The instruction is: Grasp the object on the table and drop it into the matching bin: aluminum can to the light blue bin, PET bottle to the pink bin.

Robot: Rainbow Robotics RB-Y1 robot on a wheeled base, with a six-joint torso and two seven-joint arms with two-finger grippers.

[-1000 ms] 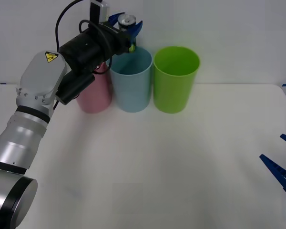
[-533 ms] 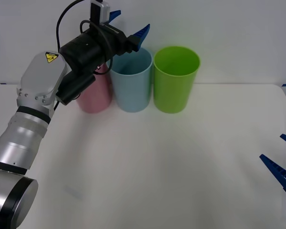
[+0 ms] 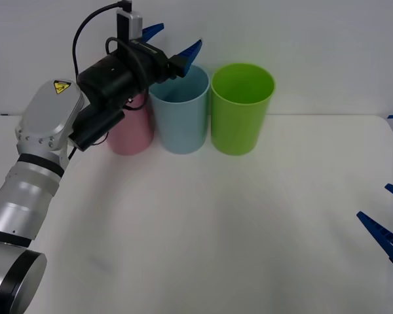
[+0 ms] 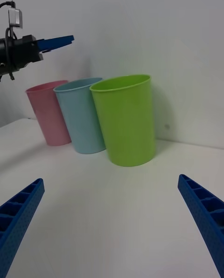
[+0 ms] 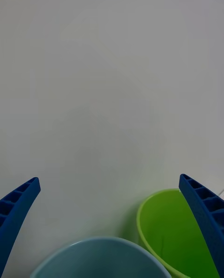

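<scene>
Left pincer [image 3: 173, 40] gapes above light blue bin [image 3: 179, 111], beside lime green bin [image 3: 242, 108].

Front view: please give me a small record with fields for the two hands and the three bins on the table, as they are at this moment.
left hand: open, empty, above the rim of the light blue bin
right hand: open, well above the table's right edge, idle
pink bin: upright, leftmost, partly behind the left arm
light blue bin: upright, middle of the row
lime green bin: upright, rightmost
table: white
</scene>
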